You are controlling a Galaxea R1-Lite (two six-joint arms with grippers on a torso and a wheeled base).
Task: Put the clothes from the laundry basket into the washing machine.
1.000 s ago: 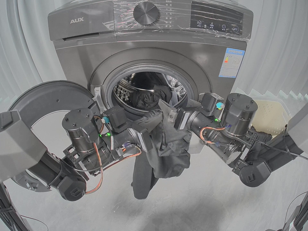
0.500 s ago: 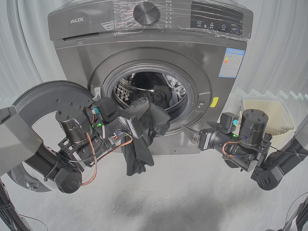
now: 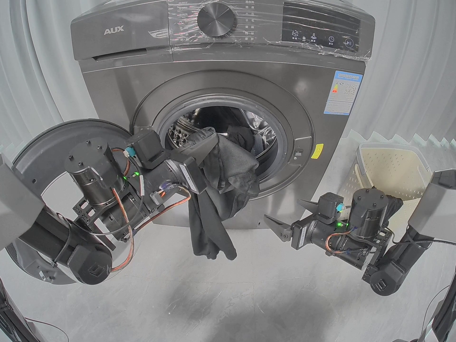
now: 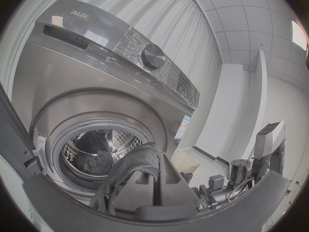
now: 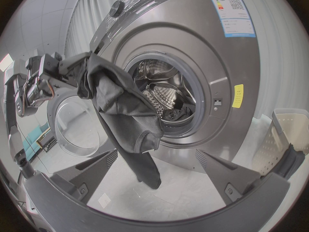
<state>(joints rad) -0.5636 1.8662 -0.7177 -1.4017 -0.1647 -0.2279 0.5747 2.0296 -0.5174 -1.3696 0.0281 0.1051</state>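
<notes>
The grey washing machine [image 3: 218, 72] is faced by both arms, its round door [image 3: 71, 143] swung wide beside the left arm, and the cream laundry basket [image 3: 394, 167] is set just behind the right gripper [image 3: 285, 214], whose fingers are spread apart. A dark garment [image 3: 223, 176] is clamped in the left gripper [image 3: 204, 141] at the drum's mouth and hangs below it, with dark clothes [image 3: 240, 136] lying inside just beyond.

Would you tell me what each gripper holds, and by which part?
The left gripper grips the dark garment by its bunched top end; the rest hangs free. The right gripper is open and empty.
</notes>
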